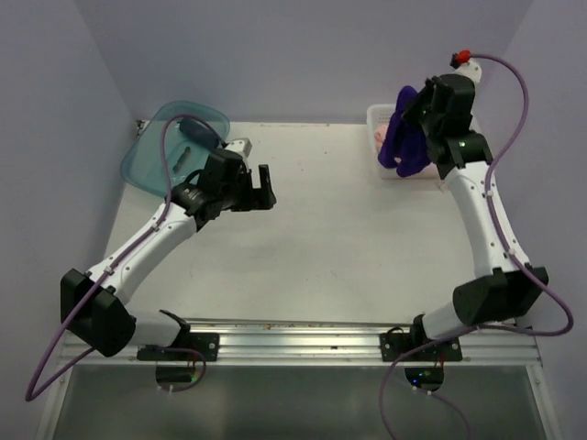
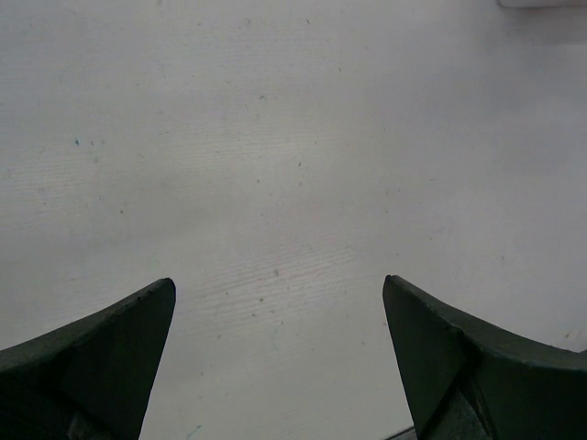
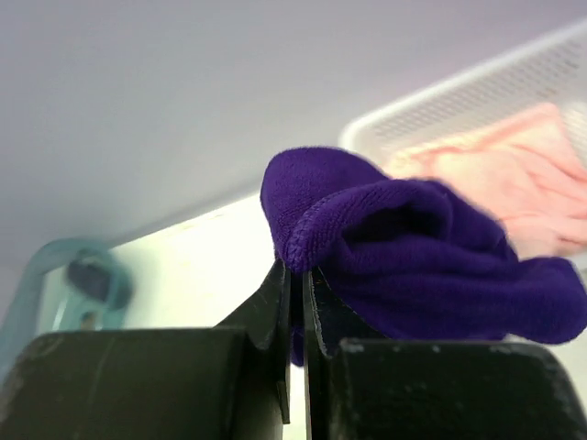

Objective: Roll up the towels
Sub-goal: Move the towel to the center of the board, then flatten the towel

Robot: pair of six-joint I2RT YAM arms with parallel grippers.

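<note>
Your right gripper (image 3: 297,271) pinches the purple towel (image 3: 413,266) above the white basket (image 3: 477,101); your left gripper (image 2: 278,284) stands wide and empty.

Right pincer (image 1: 413,115) holds purple towel (image 1: 404,139) over white basket (image 1: 371,115); left pincer (image 1: 253,176) gapes.

My top cam sits high behind the near edge of the table (image 1: 330,257), looking down over it. Left wrist cam: close over the table's left side, pointing down. Right wrist cam: high at the table's far right corner, tight on the purple towel (image 3: 422,247), facing left. It shares the basket (image 3: 459,110) and teal tray (image 3: 46,275) with top.
</note>
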